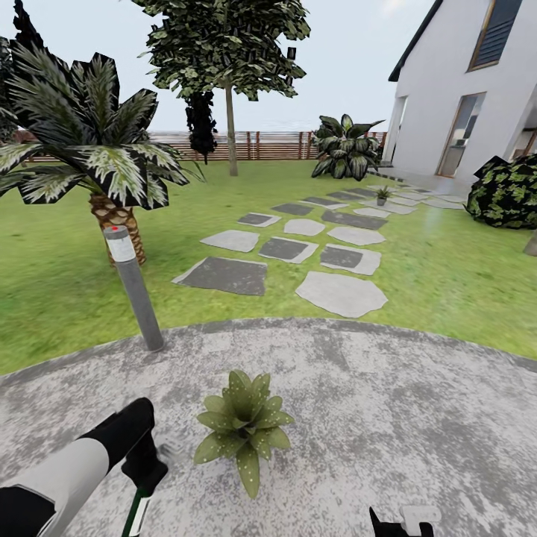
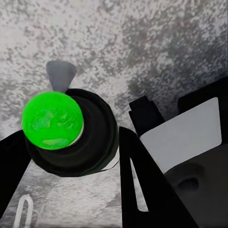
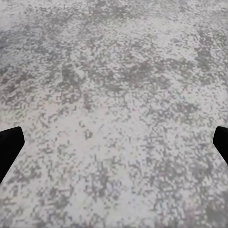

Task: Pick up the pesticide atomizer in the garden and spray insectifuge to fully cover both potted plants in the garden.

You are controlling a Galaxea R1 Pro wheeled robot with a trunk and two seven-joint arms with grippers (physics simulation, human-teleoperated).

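Head view looks down over a round grey paved patio edged by green lawn, with grey and white stepping stones leading off toward a white house and a brown slatted fence at the back. One potted plant, a low rosette of pointed, pale-speckled green leaves, sits on the patio close in front of the robot; a second small potted plant stands far off among the stepping stones near the house. A tall grey bollard lamp leans at the patio's edge, with a palm just behind it on the grass. The left arm reaches in from the lower left, and the left gripper is clamped around the pesticide atomizer, whose dark green body with a pale label hangs below the fingers, just beside the near plant on its left. Left wrist view looks down along the atomizer: a dark rounded body with a bright green patch on it and a grey nozzle-like tip pointing at the paving, held between the black fingers. The right gripper shows at the bottom edge of the head view; in the right wrist view its two dark fingertips stand wide apart at either side over bare speckled paving, holding nothing
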